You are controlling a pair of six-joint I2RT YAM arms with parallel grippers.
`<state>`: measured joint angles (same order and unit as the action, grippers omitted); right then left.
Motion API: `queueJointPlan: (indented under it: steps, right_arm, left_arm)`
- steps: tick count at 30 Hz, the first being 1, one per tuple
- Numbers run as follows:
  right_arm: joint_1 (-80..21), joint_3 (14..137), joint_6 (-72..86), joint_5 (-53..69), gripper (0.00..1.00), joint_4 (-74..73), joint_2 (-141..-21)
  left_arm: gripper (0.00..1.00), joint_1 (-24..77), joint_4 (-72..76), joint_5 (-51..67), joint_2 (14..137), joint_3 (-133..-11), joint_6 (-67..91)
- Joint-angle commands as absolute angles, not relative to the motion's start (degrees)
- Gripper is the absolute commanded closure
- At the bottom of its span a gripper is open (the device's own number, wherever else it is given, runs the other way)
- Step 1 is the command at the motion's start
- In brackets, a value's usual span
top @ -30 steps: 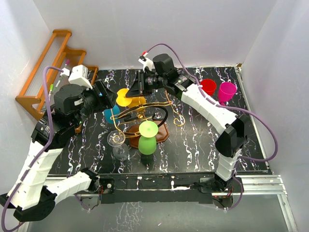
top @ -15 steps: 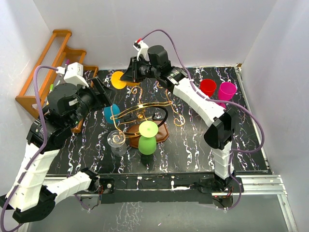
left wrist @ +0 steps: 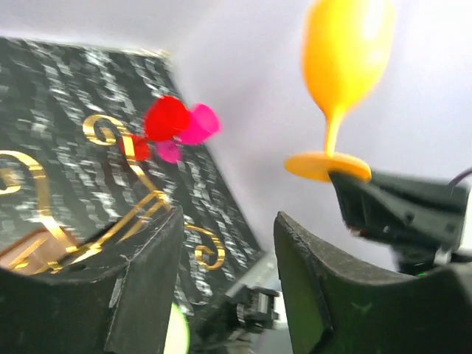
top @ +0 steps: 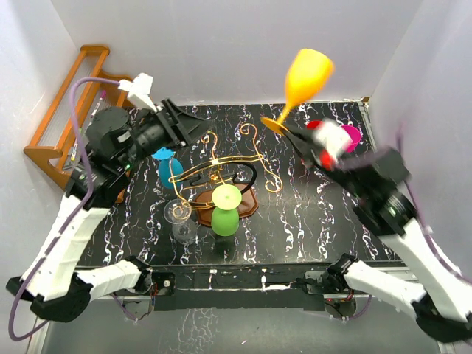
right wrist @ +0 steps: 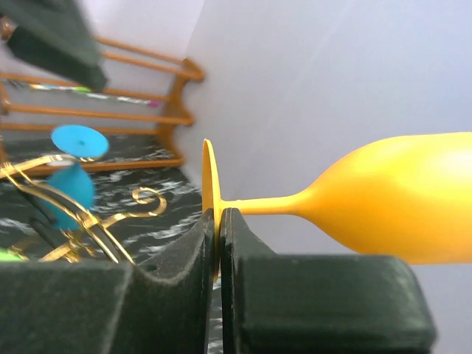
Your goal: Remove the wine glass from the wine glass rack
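Close to the front, a clear glass (top: 179, 221) and a green glass (top: 225, 214) are at the near side of the rack (top: 218, 167), which stands on the table (top: 310, 214). The green glass hangs upside down on the gold wire. I cannot tell if the clear one hangs or stands. A little farther back, a blue glass (top: 167, 171) hangs on the left side.

Behind that, the left pincer (left wrist: 228, 217) is wide and has nothing in it.

Farthest and highest, the right pincer (right wrist: 215, 228) is squeezed tight on the flat foot of the orange glass (top: 308, 74). That glass is up in the air with its bowl on top, well apart from the rack, over the far right of the table.

So the big part looks done, because the orange glass is off the rack. I think all that is left is to pass it to the left pincer, set it down gently and let go.
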<state>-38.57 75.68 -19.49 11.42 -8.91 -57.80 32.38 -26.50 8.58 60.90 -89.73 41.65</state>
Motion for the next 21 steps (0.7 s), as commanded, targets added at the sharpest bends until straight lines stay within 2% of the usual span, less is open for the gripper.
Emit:
queueJointPlan:
  steps: [1,5,8,21]
  right_arm:
    - [-38.8,59.0,-50.6,13.4,0.92,-5.1,-42.8]
    - [-38.9,54.3,-54.2,11.9,0.92,-8.1,-37.6]
    - [-38.8,51.8,-56.2,11.1,0.92,-5.4,-36.8]
    - [-38.9,50.1,-60.1,10.8,0.92,7.2,-41.7]
  left_arm:
    - [0.50,32.4,-11.0,27.6,66.1,-87.5,53.6]
    - [0.43,32.4,2.5,39.9,71.3,-85.1,67.9]
    - [0.41,32.4,12.2,44.4,72.8,-80.8,79.9]
    - [0.37,32.5,6.3,44.5,73.4,-79.8,80.1]
